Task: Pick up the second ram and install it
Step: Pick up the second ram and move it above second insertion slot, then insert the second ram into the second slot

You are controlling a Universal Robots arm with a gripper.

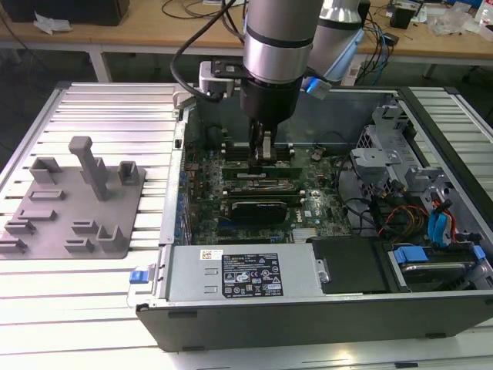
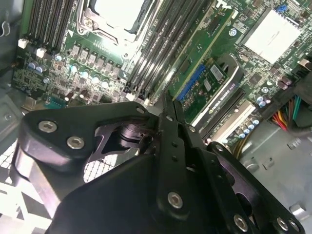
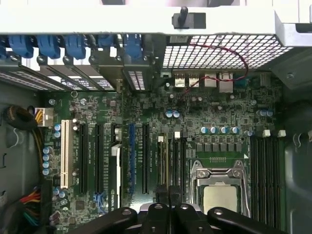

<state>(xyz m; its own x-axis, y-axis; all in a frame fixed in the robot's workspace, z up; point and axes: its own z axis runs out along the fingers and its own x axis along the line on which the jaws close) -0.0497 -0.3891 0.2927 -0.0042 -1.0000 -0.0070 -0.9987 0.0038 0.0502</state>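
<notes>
Two stages read as done, one as open. Pick-up: the grey tray (image 1: 58,223) on the table (image 1: 108,108), at the exterior view's left, carries no green stick on its posts, so I judge collection complete. Transfer: the arm stands inside the open computer case (image 1: 308,304), with its fingers (image 1: 266,156) set low over the memory slots (image 3: 178,161) of the motherboard (image 3: 219,112), beside the processor socket (image 3: 219,187). The fingers are drawn together to a thin seam in both wrist views. Whether they pinch a board edge or merely bear on it cannot be told. The second ram (image 1: 240,172), as best judged, is the long green stick lying along the slots directly beneath them in the exterior view, touching or very nearly touching them. Seating: not confirmed. The end latches are too small to read, and nothing shows whether the stick is fully home. Assessment: late in the task, at the slot, with final seating and release outstanding
</notes>
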